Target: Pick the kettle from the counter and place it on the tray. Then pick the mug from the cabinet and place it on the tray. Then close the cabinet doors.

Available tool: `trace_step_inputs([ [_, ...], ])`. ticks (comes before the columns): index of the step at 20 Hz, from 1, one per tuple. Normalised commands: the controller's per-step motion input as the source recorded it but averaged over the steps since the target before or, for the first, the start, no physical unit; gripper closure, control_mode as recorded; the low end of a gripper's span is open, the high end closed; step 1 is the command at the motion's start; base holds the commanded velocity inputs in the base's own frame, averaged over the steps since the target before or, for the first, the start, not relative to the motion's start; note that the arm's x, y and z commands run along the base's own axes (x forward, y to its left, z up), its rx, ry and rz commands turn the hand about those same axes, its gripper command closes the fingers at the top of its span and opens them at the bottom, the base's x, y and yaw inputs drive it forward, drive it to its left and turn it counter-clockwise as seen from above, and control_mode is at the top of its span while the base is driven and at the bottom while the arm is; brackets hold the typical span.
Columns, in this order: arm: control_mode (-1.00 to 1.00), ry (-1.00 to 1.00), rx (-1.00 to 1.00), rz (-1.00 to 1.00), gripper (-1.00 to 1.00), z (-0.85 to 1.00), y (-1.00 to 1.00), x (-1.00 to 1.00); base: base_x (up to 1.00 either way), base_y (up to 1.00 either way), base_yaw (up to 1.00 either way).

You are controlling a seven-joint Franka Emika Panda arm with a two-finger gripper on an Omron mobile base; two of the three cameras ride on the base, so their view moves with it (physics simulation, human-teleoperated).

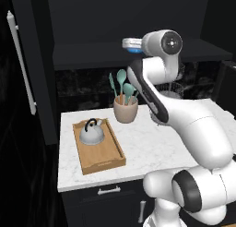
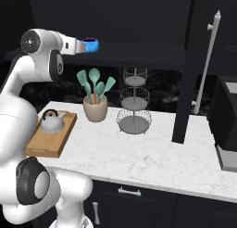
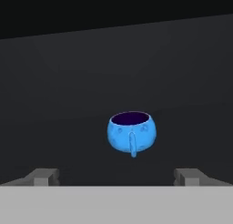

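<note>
Facing the mug (image 3: 132, 133) on the cabinet (image 3: 116, 73) shelf, the pincer (image 3: 116, 176) gapes wide, nothing between them.

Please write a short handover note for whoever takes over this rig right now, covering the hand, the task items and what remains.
Hand: open, empty, raised at the cabinet shelf, lined up on the mug, fingers not yet around it.
Kettle: already on the tray, which lies on the counter.
Mug: upright on the shelf, handle facing the hand.
Cabinet doors: open.
Done: kettle placed.
Left: grasp the mug, set it on the tray, close both doors.
</note>
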Motion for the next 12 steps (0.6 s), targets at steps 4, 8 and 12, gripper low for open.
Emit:
trace_step_inputs([
  [4,-1.0,0.01,-0.01,0.0,-1.0,-0.1,-0.01,0.29,0.0,0.0,0.0],
  [8,-1.0,0.01,-0.03,0.0,-1.0,-0.12,-0.03,0.23,0.0,0.0,0.0],
  [12,-1.0,0.07,-0.05,0.0,-1.0,-0.1,-0.02,0.18,0.0,0.0,0.0],
])
